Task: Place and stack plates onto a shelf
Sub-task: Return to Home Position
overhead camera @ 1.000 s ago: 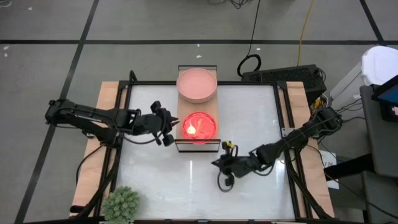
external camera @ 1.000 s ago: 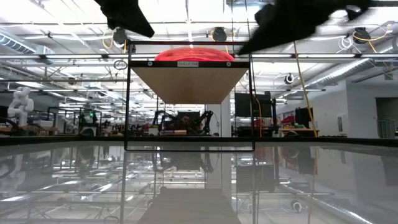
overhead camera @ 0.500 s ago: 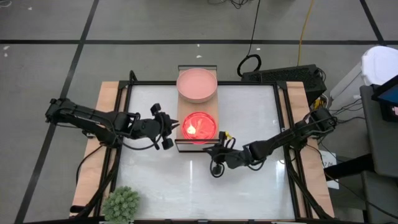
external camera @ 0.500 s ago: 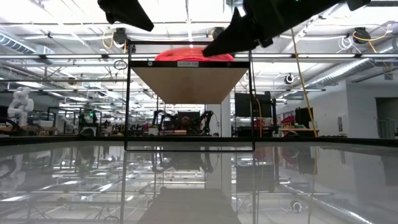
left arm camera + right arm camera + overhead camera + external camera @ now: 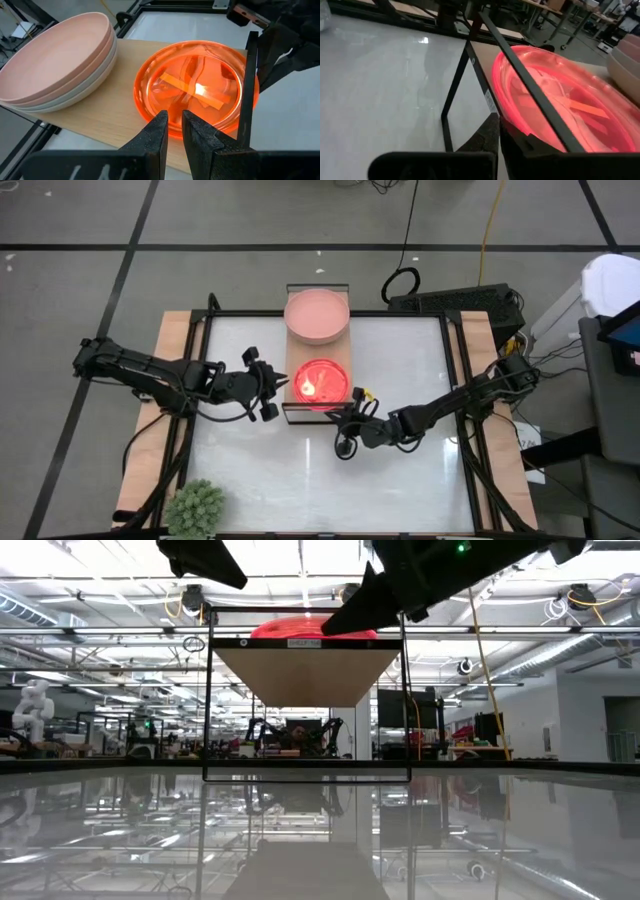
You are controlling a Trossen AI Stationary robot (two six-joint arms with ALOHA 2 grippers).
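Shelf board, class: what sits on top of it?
On the shelf: stacked pale pink plates and a bright pink-orange plate stack. How many plates that bright stack holds cannot be seen.

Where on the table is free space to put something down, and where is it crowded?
Free: the glass between the plant and the right pincer, and the strip right of the shelf. Crowded: the shelf, filled by the pink stack and the red plates, with the left pincer alongside.

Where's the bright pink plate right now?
In the high view the bright pink plate sits on the shelf, on its near end, beside the pale pink plate stack.
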